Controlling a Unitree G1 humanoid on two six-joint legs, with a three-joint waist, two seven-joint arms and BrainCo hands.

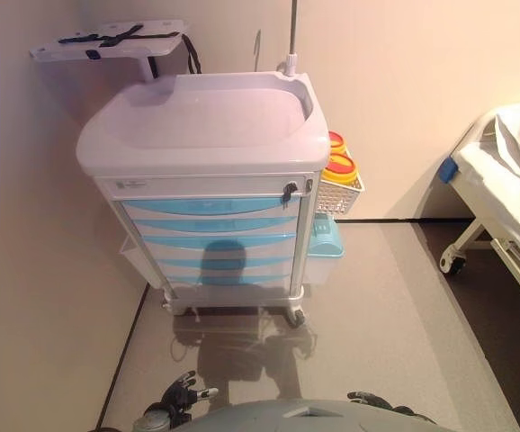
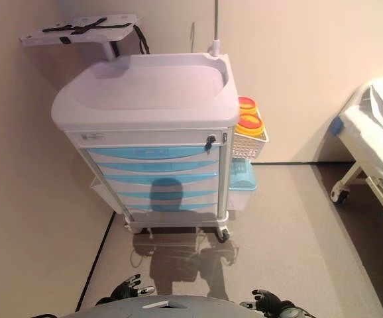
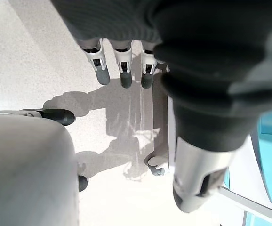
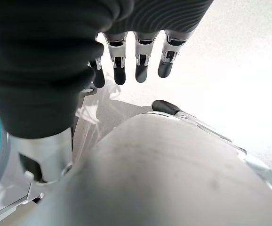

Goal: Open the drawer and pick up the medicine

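Every drawer (image 1: 208, 206) of the medical cart (image 1: 208, 144) at 12 o'clock is shut, so the medicine is out of sight, presumably inside. The left hand (image 1: 181, 392) and right hand (image 2: 268, 303) hang low with relaxed, spread fingers, holding nothing. Pulling a drawer could roll the castered cart, or the key lock (image 1: 290, 189) could resist. Grey floor (image 1: 395, 306); a bed (image 1: 512, 171) stands at 3 o'clock.

Left hand (image 1: 181, 392) hung low at own side, fingers (image 3: 122, 70) loosely extended, empty; right hand (image 2: 271, 301) hung likewise opposite, fingers (image 4: 140, 66) relaxed, holding nothing
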